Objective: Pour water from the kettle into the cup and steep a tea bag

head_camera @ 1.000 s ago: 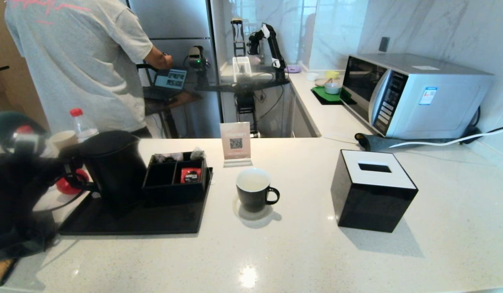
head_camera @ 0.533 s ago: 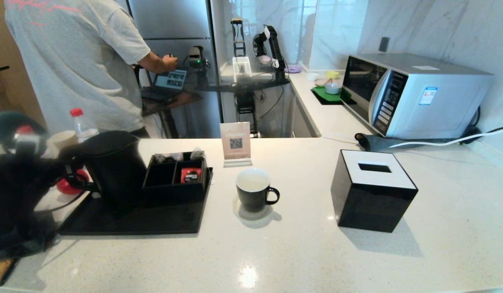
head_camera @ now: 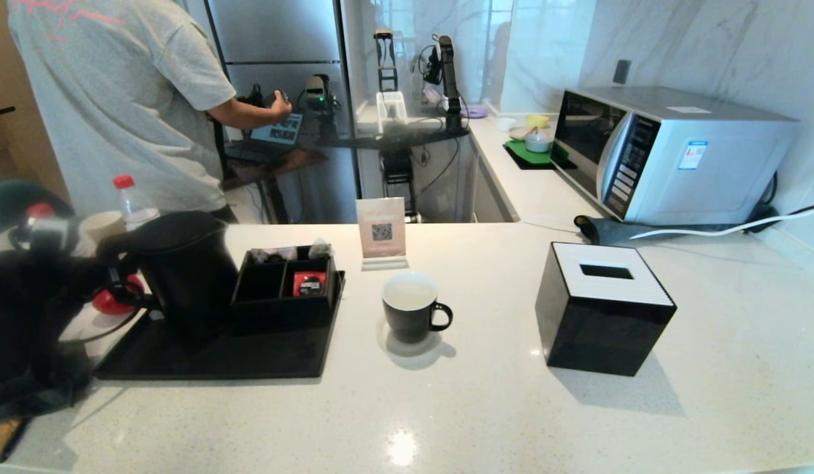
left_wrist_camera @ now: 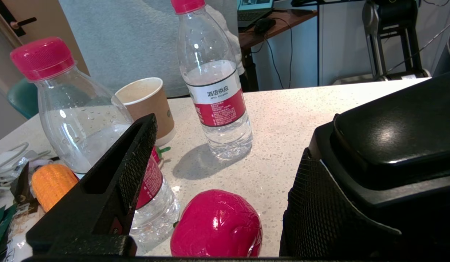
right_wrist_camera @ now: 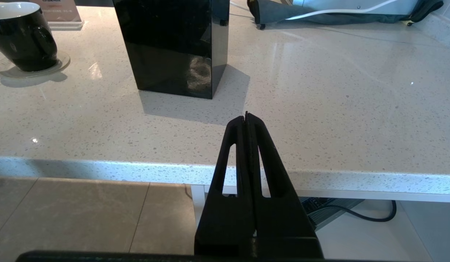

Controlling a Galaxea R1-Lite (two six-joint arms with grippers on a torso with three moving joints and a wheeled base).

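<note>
At left of your frame the kettle [head_camera: 183, 270] stands on the tray [head_camera: 216, 359]; the cup [head_camera: 410, 308] sits centre, the tissue box [head_camera: 601, 309] to its right.

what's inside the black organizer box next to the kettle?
In the organizer box: a red sachet in the front right compartment, pale packets along the back. The front left compartment looks dark; its bottom can't be seen.
</note>
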